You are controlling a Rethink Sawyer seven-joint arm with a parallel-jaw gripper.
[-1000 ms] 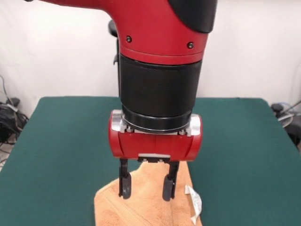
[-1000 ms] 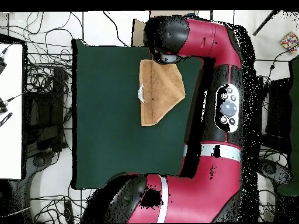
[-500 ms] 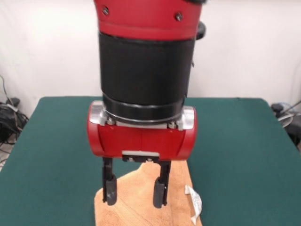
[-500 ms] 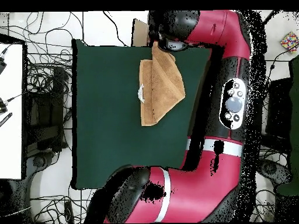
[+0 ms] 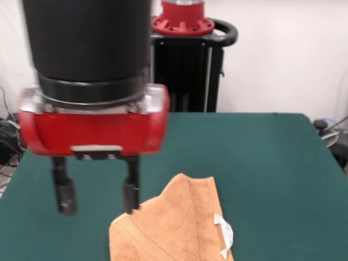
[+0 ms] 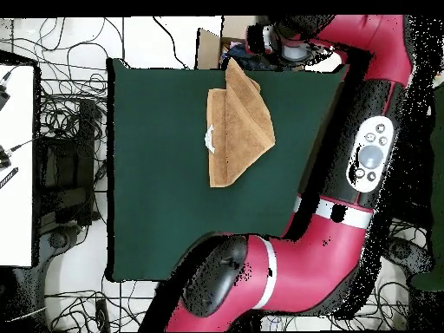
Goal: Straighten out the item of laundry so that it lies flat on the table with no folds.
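Observation:
The item of laundry, a light-orange towel [image 5: 174, 231], lies folded over on itself at the near edge of the green table [image 5: 261, 163], with a raised fold peaking at its far side and a white tag [image 5: 224, 235] on its right. In the overhead view the towel [image 6: 241, 121] sits near the table's top edge, one corner reaching over it. My gripper [image 5: 98, 202] hangs open and empty just left of the towel, its right finger [image 5: 129, 194] close to the towel's left corner. The arm's wrist [image 6: 282, 36] covers the gripper from above.
The robot's black pedestal [image 5: 185, 70] stands behind the table's far edge. Cables and equipment [image 6: 61, 156] lie on the floor around the table [image 6: 165, 191]. A white desk [image 6: 16, 165] stands at the left in the overhead view.
My gripper has moved to the left in the front view, from above the towel to beside it, and stays open. The towel has not visibly shifted.

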